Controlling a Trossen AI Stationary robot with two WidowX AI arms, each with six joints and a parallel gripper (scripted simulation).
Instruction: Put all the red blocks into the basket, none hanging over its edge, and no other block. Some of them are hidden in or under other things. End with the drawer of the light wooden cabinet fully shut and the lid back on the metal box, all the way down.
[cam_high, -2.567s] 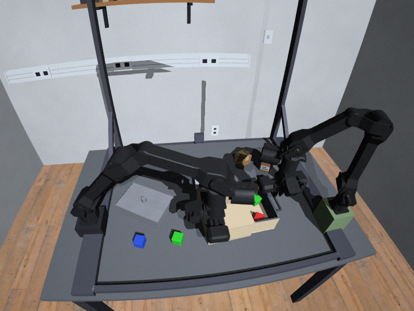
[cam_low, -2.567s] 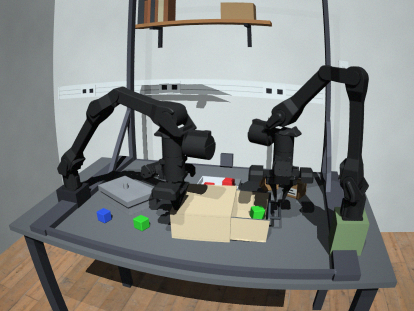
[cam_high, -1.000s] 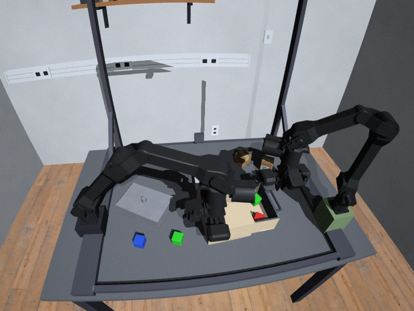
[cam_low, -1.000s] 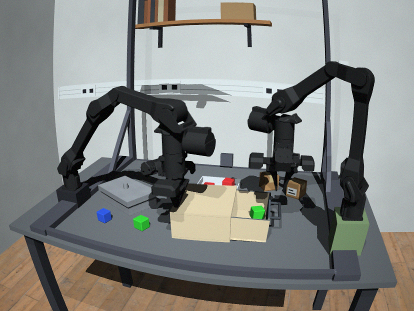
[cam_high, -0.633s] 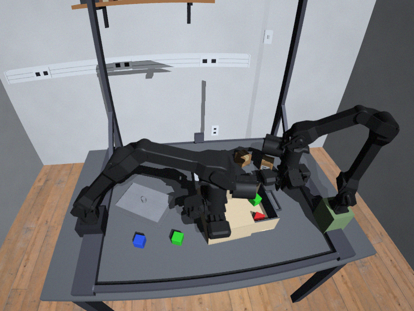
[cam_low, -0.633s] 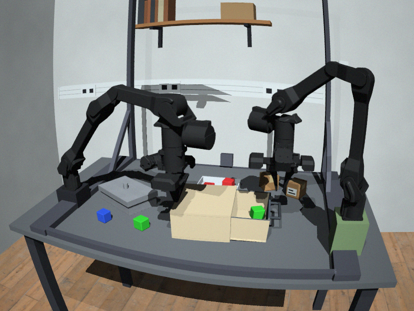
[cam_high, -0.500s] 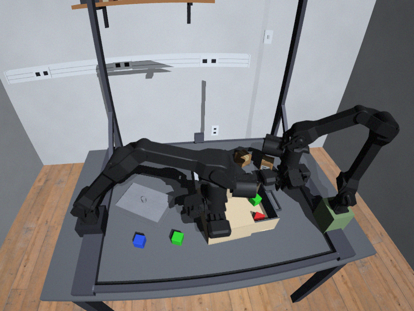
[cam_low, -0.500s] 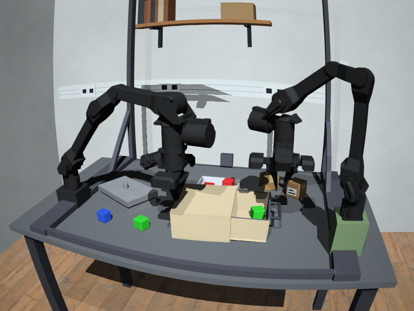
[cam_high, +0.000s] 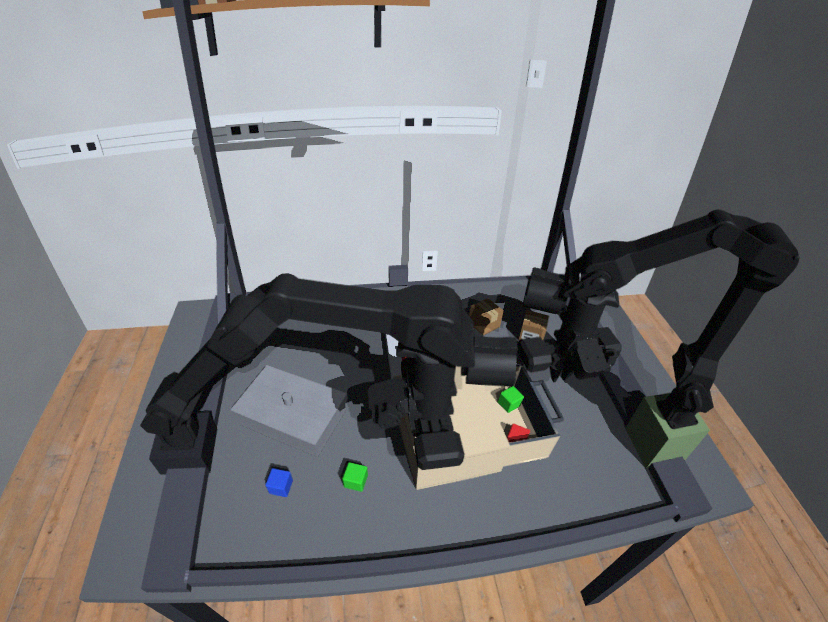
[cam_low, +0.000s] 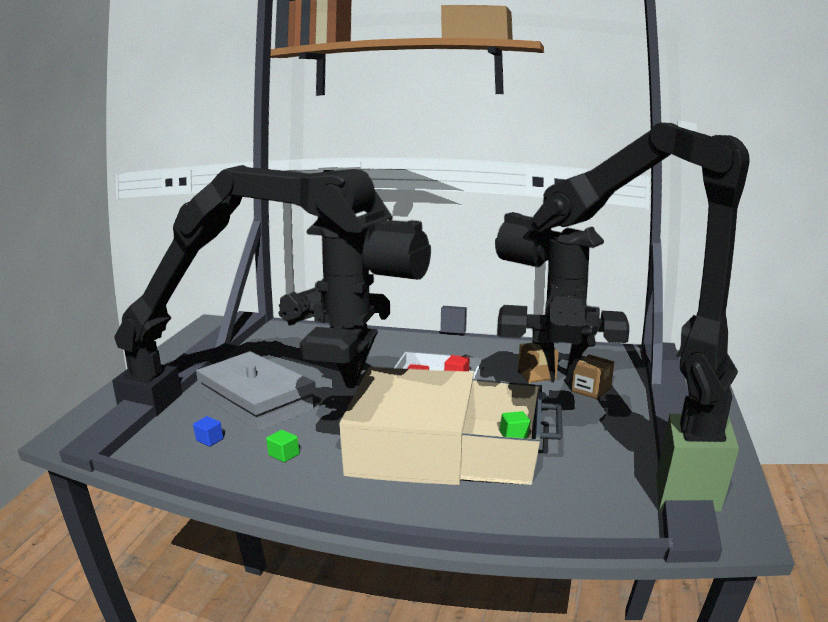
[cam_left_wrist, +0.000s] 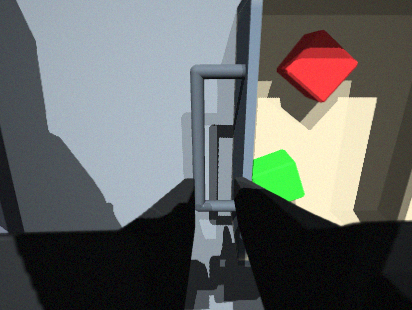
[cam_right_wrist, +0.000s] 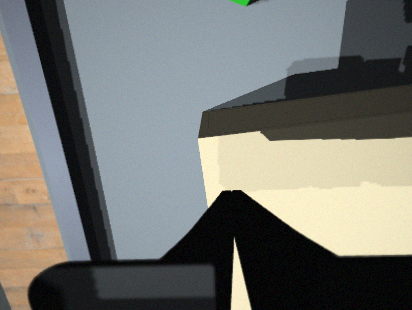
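Note:
The light wooden cabinet (cam_high: 478, 435) (cam_low: 401, 448) (cam_right_wrist: 310, 210) has its drawer (cam_low: 498, 461) pulled out. In it lie a red block (cam_high: 517, 431) (cam_left_wrist: 320, 70) and a green block (cam_high: 511, 399) (cam_low: 515, 425) (cam_left_wrist: 280, 175). My left gripper (cam_low: 560, 380) (cam_left_wrist: 214, 187) is slightly open and empty, over one end of the drawer handle (cam_left_wrist: 198, 125). My right gripper (cam_right_wrist: 231, 199) is shut and empty, above the cabinet. Red blocks (cam_low: 457, 363) (cam_low: 418, 367) show in the white basket behind the cabinet. The metal lid (cam_high: 307, 408) (cam_low: 234, 381) lies at picture left; its seating is unclear.
A blue block (cam_high: 279, 481) (cam_low: 208, 431) and another green block (cam_high: 354, 476) (cam_low: 283, 445) lie on the table in front of the lid. Two brown cartons (cam_high: 485, 316) (cam_low: 592, 376) stand behind the drawer's handle end. A green box (cam_high: 669, 435) (cam_low: 699, 461) is by the left arm's base.

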